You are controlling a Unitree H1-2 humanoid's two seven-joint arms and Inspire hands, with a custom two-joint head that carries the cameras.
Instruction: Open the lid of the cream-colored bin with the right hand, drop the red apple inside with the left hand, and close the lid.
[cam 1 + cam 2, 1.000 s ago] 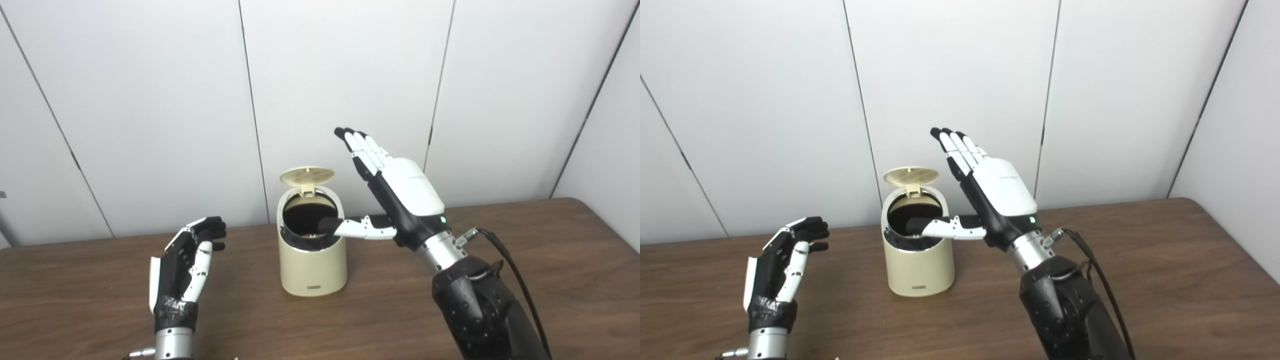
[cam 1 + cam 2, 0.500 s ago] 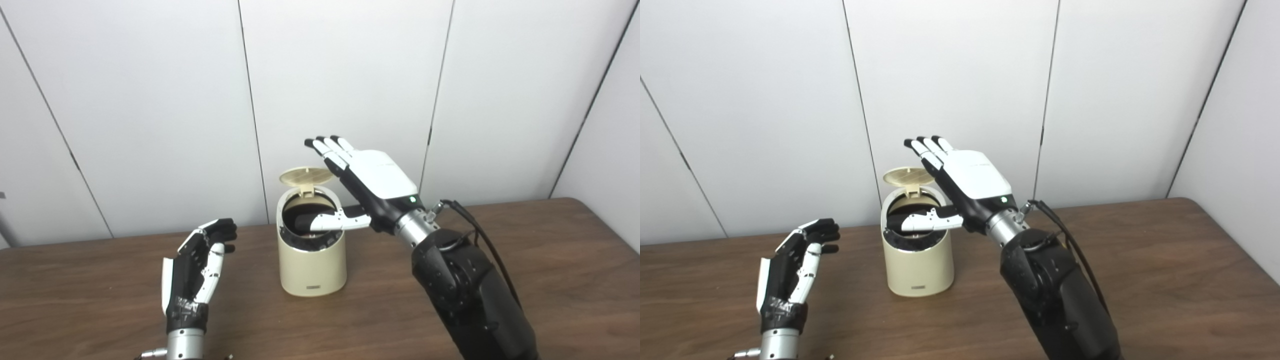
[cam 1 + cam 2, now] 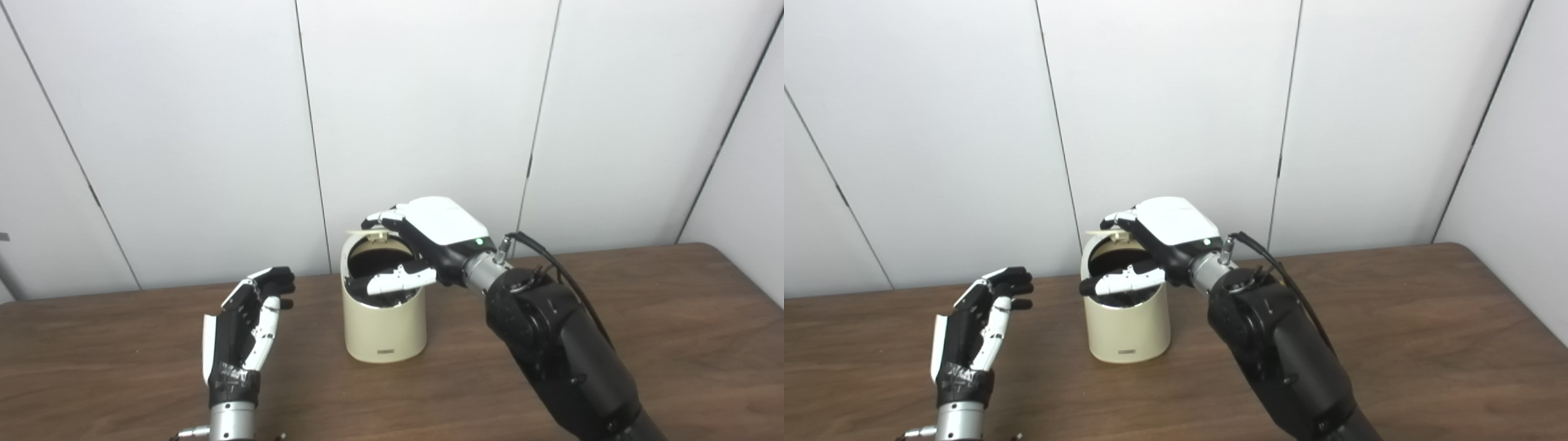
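Observation:
The cream-colored bin (image 3: 384,324) stands at the middle of the brown table (image 3: 674,318). Its round lid (image 3: 365,232) is tipped partway forward above the dark opening. My right hand (image 3: 429,236) is over the bin, fingers together, resting on top of the lid, with the thumb stretched across the front of the opening. My left hand (image 3: 245,324) is partly closed and empty, upright above the table left of the bin. No red apple is visible; the bin's inside is dark.
White wall panels stand close behind the table. The table's right corner (image 3: 735,257) is at the far right. My right forearm (image 3: 551,343) reaches across the table right of the bin.
My right hand has swung down and left from upright onto the lid, pushing it from standing open to tipped partway forward. My left hand has drifted slightly right.

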